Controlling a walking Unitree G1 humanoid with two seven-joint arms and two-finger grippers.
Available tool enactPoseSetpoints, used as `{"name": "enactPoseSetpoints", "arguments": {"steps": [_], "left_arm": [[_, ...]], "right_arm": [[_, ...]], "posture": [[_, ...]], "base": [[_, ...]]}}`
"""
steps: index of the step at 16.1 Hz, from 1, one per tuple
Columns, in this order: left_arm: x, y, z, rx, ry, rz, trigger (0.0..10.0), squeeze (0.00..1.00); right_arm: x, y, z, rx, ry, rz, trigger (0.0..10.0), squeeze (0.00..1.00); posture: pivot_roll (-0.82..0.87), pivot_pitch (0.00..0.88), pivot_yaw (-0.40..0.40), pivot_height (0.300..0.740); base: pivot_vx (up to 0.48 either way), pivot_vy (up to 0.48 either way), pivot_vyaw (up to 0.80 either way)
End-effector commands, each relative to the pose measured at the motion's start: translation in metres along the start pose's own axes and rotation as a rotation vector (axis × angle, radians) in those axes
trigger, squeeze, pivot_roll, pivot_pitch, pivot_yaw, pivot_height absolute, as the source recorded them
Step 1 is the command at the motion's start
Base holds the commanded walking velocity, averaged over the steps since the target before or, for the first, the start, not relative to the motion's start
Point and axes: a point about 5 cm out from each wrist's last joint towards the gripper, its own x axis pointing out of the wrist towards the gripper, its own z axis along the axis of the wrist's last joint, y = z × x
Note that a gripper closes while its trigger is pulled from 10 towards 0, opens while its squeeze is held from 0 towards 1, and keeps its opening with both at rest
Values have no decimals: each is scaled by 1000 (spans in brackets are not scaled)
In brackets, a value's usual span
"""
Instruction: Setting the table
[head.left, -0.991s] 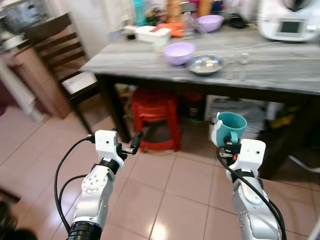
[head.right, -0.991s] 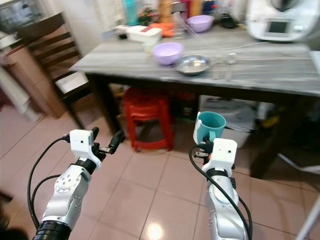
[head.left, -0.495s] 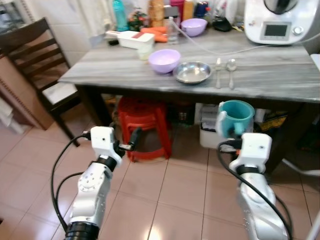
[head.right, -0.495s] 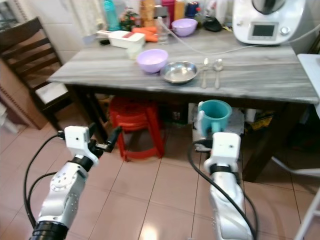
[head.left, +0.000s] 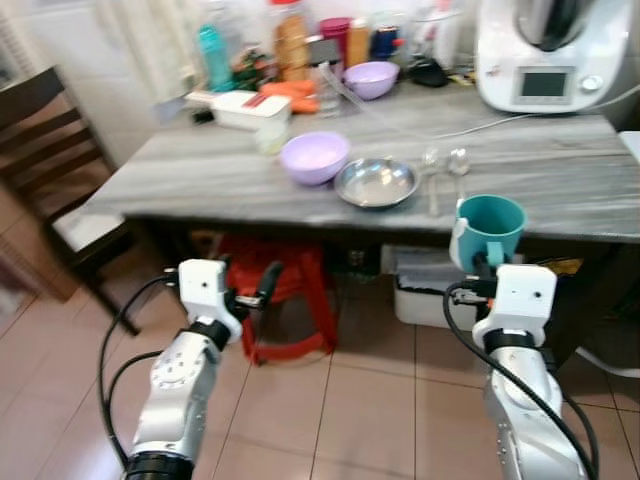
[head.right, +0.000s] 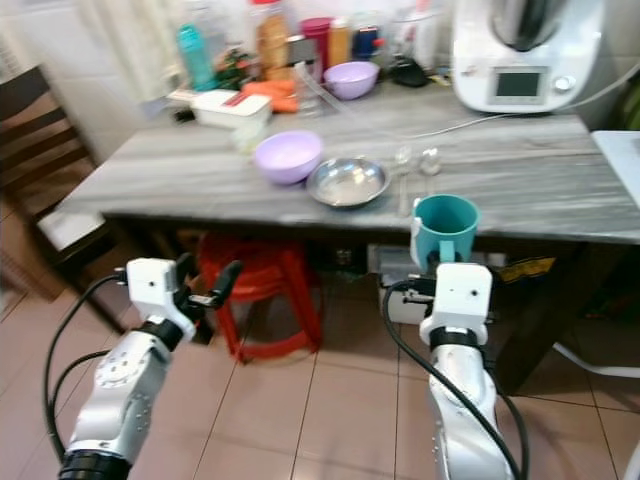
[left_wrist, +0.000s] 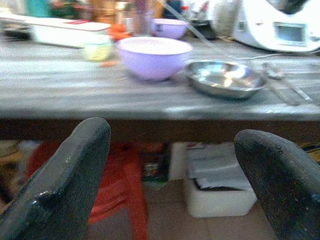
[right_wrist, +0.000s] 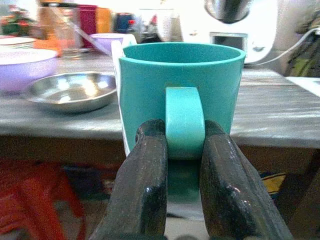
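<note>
My right gripper (right_wrist: 184, 150) is shut on the handle of a teal mug (head.left: 490, 228), holding it upright in front of the grey table's (head.left: 560, 190) near edge, about level with the tabletop. On the table lie a steel plate (head.left: 376, 181), a lilac bowl (head.left: 314, 157) to its left, and a fork and spoon (head.left: 447, 170) to its right. My left gripper (head.left: 262, 285) is open and empty, held low in front of the table, over the red stool (head.left: 275, 290).
A white kitchen machine (head.left: 540, 55) stands at the table's back right. Bottles, jars, a second lilac bowl (head.left: 371, 78) and a white box (head.left: 245, 110) crowd the back. A dark wooden chair (head.left: 60, 170) stands at the left. A white bin (head.left: 425, 290) sits under the table.
The camera has come closer to the table and turned slightly right. The mug in my right gripper has risen from below the tabletop to about its level.
</note>
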Motion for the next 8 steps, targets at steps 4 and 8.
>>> {"name": "enactPoseSetpoints", "arguments": {"steps": [4,8], "left_arm": [[2,-8,7,-1,-11,-56,10000,0],[-4,-14,6,0,5,-121,10000,0]], "right_arm": [[3,-4,14,-21,-48,-23,10000,0],[4,-3,18,-16,-55,-23,10000,0]], "posture": [[-162,0,120,740],[-162,0,117,740]], "base": [[480,0,0],[452,0,0]]}}
